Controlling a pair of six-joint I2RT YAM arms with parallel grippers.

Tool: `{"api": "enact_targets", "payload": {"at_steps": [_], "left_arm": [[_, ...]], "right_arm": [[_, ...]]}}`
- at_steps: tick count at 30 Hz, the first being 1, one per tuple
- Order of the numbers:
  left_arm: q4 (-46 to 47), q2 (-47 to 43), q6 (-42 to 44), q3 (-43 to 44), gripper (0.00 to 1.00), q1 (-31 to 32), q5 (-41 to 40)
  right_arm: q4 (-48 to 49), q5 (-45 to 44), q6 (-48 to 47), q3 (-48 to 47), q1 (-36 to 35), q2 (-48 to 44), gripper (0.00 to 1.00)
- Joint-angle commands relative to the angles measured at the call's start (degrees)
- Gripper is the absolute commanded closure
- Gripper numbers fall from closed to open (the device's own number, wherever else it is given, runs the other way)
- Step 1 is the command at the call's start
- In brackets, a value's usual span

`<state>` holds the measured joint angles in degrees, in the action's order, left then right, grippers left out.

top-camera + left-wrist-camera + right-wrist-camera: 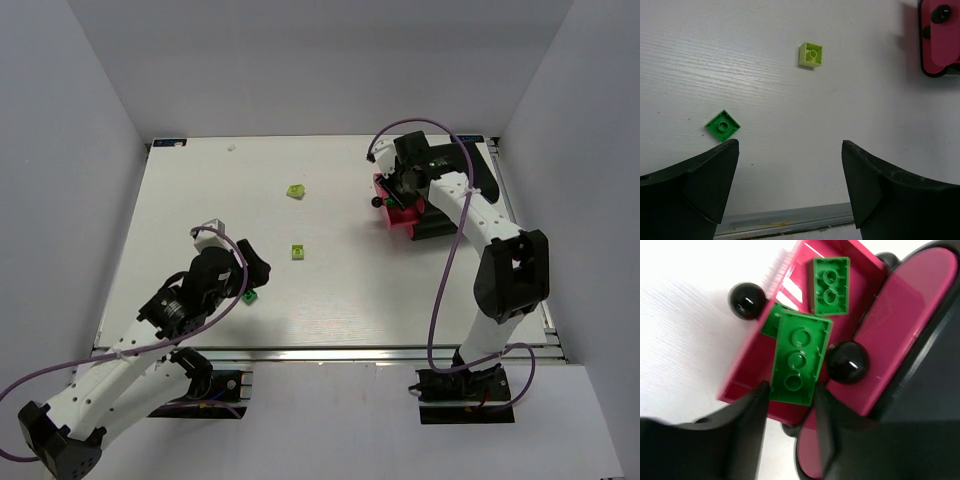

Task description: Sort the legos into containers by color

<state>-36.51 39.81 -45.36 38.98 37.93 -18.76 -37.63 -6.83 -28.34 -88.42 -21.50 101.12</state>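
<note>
My right gripper (789,390) is opening to release a dark green brick (799,357) over an open magenta drawer (742,375) of the containers (410,218) at the back right. A second green brick (830,286) lies inside that drawer, and another green piece (769,322) peeks out below the first one. My left gripper (790,165) is open and empty, well above the table near its front edge. A small green brick (722,124) lies just beyond its left finger. A lime brick (810,54) lies further out.
Another lime brick (295,190) lies mid-table towards the back. Round black knobs (847,361) stick out of the drawer fronts. The table's metal front rail (790,217) runs just under my left gripper. White walls enclose the table.
</note>
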Motion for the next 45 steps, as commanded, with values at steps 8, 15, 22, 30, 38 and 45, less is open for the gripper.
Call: {"api": "enact_targets", "payload": {"at_steps": [8,15,22,30,38,45], "left_arm": [[-0.32,3.78,-3.59,-0.57,0.06,-0.32,0.40],[-1.90,9.40,-6.40,0.31,0.11,-0.32,-0.40],[-0.75,16.25,-7.63,-0.05,0.48,-0.84,-1.10],[-8.14,26.28,-15.19,3.56,0.20,-2.78,-3.75],[-4.71,33.74,-16.07,2.15,0.15,-6.03,-1.89],[-1.02,38.32,-15.46,1.71,0.27,-9.27,-0.75]], "right_arm": [[-0.17,2.43,1.79,-1.58,0.67,-1.27,0.46],[-0.88,11.37,3.29,-0.01,0.58,-9.69,0.85],[26.88,37.91,14.80,33.72,1.19,-38.59,0.49],[26.12,53.14,13.06,40.61,3.13,-43.99,0.24],[24.97,51.40,12.17,42.10,3.30,-47.86,0.25],[25.41,48.49,12.08,42.72,4.18,-51.20,0.26]]}}
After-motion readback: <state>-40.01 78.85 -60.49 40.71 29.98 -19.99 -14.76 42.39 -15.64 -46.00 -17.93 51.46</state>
